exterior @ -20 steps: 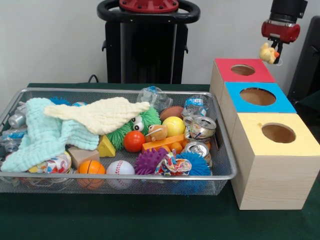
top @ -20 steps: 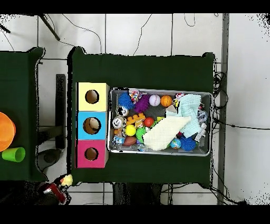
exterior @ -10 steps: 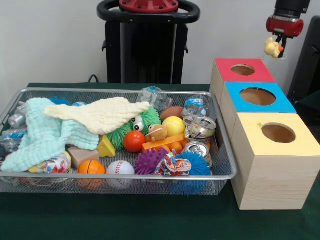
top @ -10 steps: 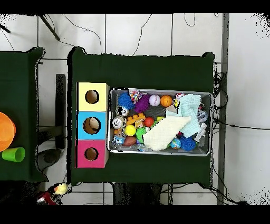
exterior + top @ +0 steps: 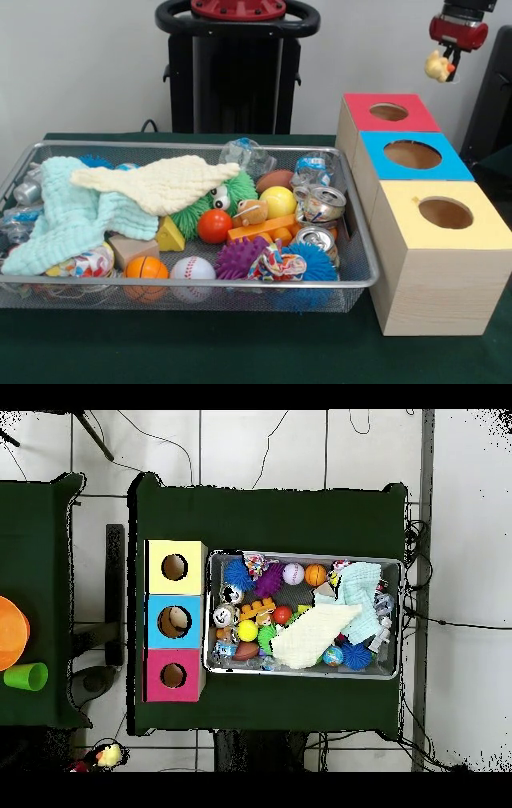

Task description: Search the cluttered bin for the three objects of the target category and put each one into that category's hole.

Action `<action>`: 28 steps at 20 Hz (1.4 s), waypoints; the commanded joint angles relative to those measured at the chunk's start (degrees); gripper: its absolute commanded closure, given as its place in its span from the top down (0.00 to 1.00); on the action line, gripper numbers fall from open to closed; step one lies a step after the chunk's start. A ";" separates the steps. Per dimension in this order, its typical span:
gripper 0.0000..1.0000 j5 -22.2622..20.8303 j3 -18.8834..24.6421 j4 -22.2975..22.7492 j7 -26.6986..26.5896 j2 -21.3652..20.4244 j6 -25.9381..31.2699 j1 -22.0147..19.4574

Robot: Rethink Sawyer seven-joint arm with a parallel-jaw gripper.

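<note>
**Gripper holds a yellow duck high beyond the red box**

The wire bin (image 5: 352, 240) takes up most of the green table (image 5: 240, 352), and everything else can be placed from it. Just beside the bin's right end in the front view stands a row of three wooden boxes: the yellow box (image 5: 448, 240) nearest the camera, the blue box (image 5: 412, 160) in the middle, the red box (image 5: 384, 116) farthest back, each with a round hole in its top.

Inside the bin, a pale green cloth (image 5: 64, 220) fills the left end, and a cream cloth (image 5: 160, 182) lies partly over it toward the middle. Right of the cloths sits a green spiky toy with googly eyes (image 5: 232, 196), then a yellow ball (image 5: 278, 202), a red ball (image 5: 214, 226), crushed cans (image 5: 320, 204) against the right wall, and a baseball (image 5: 192, 270) and a small basketball (image 5: 146, 269) by the front wall.

Well away from the bin, above and behind the red box, the gripper (image 5: 442, 67) hangs in the air, its fingers clenched on a small yellow duck (image 5: 437, 67). Overhead, the duck (image 5: 108, 756) shows off the table's edge.
</note>
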 commanded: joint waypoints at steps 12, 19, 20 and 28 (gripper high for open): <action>0.00 0.59 -5.12 -14.82 22.06 4.82 15.57 3.84; 0.00 0.05 -4.80 -15.91 20.49 3.76 15.77 1.35; 0.00 0.09 -4.11 -15.01 18.90 3.05 15.05 -0.22; 0.00 0.02 8.65 -1.49 4.43 -6.59 2.64 -18.65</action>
